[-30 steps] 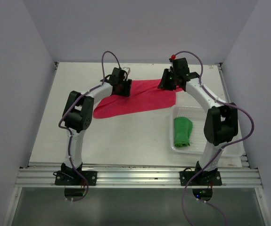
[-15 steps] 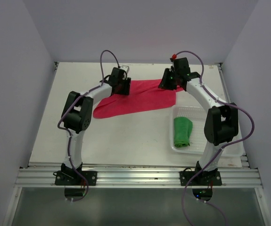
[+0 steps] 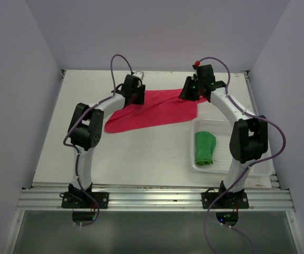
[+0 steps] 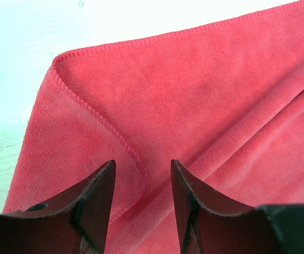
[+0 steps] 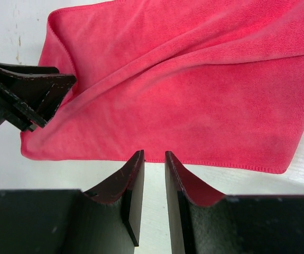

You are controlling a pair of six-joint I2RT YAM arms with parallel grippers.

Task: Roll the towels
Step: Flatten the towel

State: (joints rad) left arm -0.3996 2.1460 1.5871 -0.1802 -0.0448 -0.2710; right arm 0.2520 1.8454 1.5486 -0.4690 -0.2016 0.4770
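White table [image 3: 62,153]: your pink-red towel [image 3: 157,108] lies spread at the far side, and the green towel [image 3: 205,148] is bundled in the basket [image 3: 215,124]. The left gripper [image 4: 143,174], jaws parted, straddles a hem. The right gripper [image 5: 154,159], narrowly parted and empty, flanks the opposite edge, likely to begin rolling.

White tabletop [image 3: 141,159], matte, rectangular, with few small dark specks and faint scuffs visible in wrist views. Three plain walls enclose it like booth: back wall [image 3: 157,32], left wall [image 3: 9,106], right wall [image 3: 300,79], all bare, pale lavender-grey. Thin metal strips run along tabletop's left and right edges. Grooved silver aluminium rail [image 3: 152,198] spans near edge. Below rail, dark grey-green glossy panel [image 3: 152,233], dim reflections on it. Light soft, even, from above; shadows on tabletop weak and short.
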